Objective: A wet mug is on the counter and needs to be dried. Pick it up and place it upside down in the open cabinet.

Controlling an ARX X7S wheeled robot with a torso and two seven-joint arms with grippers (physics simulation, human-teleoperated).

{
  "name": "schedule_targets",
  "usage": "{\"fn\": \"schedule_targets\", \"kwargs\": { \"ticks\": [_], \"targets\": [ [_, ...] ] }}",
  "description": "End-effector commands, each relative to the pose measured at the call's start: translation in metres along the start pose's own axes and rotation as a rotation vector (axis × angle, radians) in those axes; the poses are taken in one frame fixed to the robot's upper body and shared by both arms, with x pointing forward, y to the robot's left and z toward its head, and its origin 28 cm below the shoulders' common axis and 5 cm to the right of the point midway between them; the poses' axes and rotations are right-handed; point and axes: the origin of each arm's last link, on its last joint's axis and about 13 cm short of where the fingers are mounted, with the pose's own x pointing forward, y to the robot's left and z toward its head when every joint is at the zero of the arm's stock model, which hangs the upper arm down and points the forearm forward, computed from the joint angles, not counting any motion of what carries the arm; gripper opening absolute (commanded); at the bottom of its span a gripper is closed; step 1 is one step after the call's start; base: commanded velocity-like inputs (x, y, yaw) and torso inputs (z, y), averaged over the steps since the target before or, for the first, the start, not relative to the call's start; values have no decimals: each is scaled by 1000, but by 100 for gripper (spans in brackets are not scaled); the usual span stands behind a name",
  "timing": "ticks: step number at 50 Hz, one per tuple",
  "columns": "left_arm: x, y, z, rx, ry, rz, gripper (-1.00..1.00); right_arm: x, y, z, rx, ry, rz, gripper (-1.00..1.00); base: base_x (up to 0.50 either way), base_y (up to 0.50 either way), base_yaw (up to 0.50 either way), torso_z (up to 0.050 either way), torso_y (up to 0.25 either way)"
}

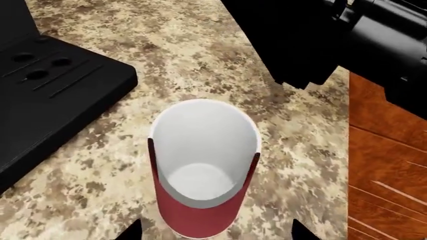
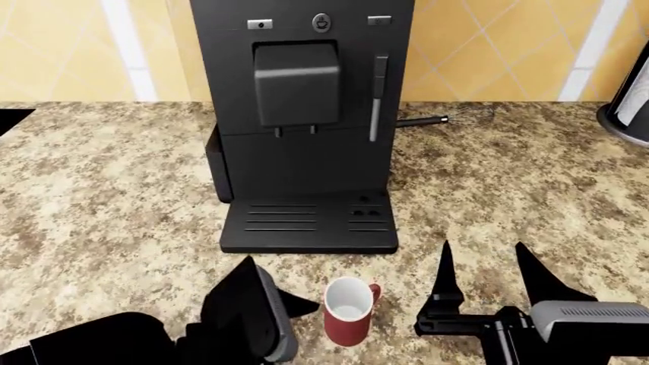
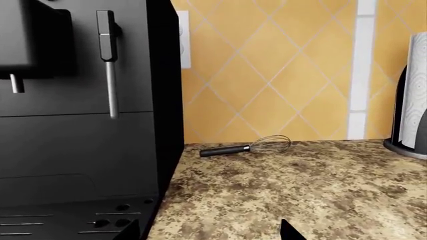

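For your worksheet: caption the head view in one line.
Dark red mug stands upright on granite counter before black coffee machine.

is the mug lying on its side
No, the mug stands upright on the counter, its open white mouth facing up, in front of the coffee machine.

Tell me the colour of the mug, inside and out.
The mug is dark red outside and white inside, clearest in the left wrist view.

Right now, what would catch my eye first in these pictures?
The tall black coffee machine at the back of the speckled counter. In front of it stands a small red mug, upright, between the two arms. A whisk lies by the yellow tiled wall.
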Motion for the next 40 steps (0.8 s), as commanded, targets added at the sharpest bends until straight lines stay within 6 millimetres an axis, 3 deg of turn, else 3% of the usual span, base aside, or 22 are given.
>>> {"fn": "schedule_targets", "kwargs": {
  "ticks": [1,37,38,40],
  "targets": [
    [7,11,-3,-2,50,68,100,-1,0,1,1,-3,1,100,0,0,0,0,0],
    [31,16,-7,50,103,63,100,-2,-1,2,5,-10,-1,100,0,0,0,0,-3],
    [31,16,-7,50,103,64,-100,-2,-1,2,5,-10,-2,100,0,0,0,0,-11],
    [32,15,-7,54,102,70,-100,-2,-1,2,5,-11,-2,100,0,0,0,0,-5]
  ]
}}
